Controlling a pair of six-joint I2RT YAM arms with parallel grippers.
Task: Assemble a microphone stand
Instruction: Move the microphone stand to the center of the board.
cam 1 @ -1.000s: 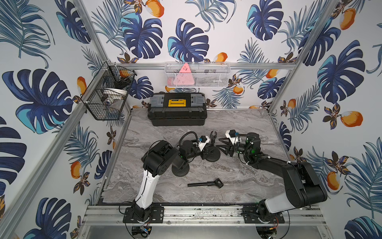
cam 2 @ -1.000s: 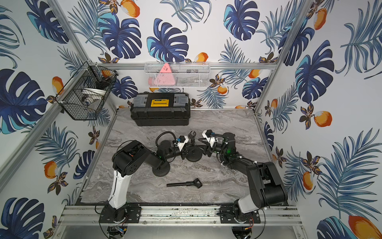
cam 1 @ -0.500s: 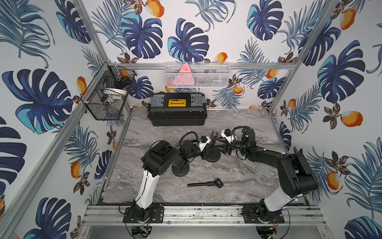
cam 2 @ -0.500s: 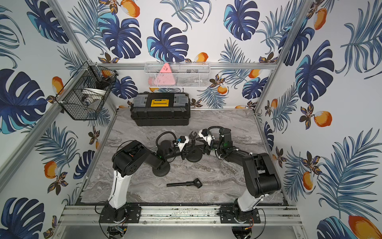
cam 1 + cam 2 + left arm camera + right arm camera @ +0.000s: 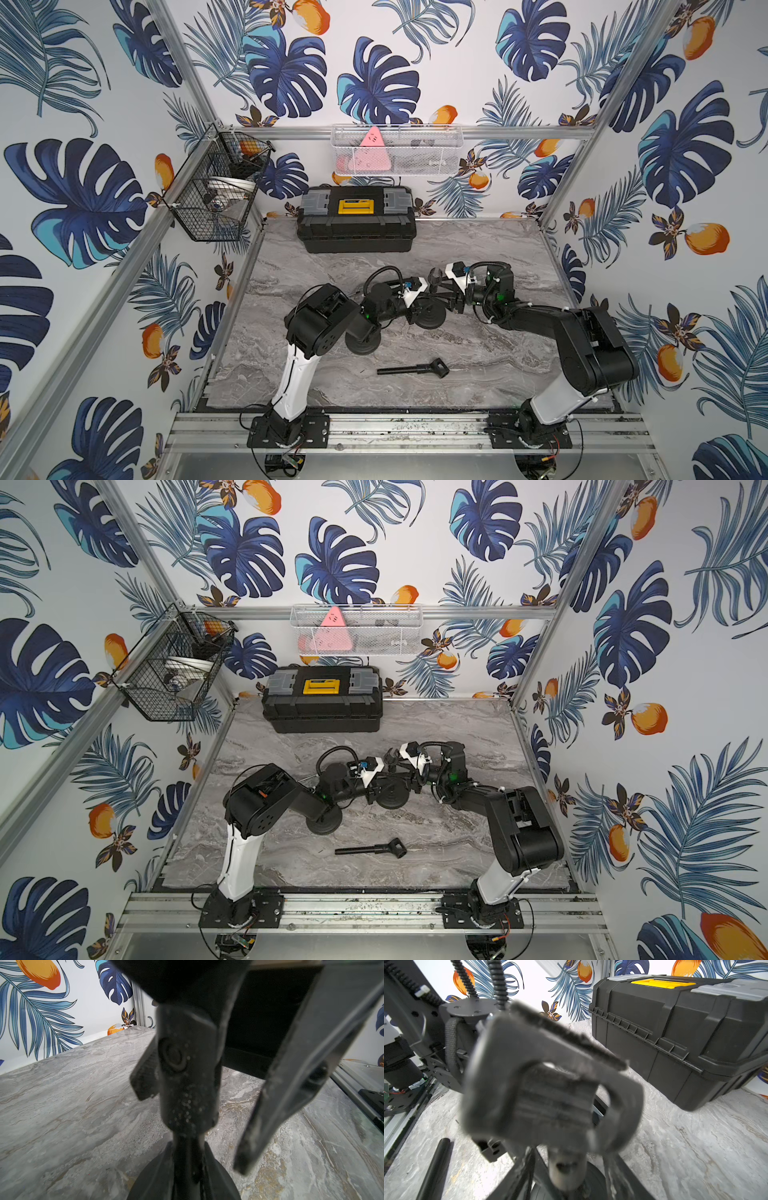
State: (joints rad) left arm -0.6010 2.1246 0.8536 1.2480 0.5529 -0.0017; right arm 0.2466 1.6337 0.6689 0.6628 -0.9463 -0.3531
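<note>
Left jaws are pinched tight on the post [image 5: 187, 1076] low down, just above the round base [image 5: 430, 322]. We reckon that's to pin the stand upright on the desk [image 5: 478, 249]. Right jaws sit about half open either side of the post, right under the clip [image 5: 550, 1093]. Gripping or only flanking, we cannot tell through the blur, but it looks like clip-fitting work. Further out, a loose rod [image 5: 411, 369] and a second base [image 5: 362, 343] lie on the desk, with the toolbox [image 5: 355, 224] at the back.
</note>
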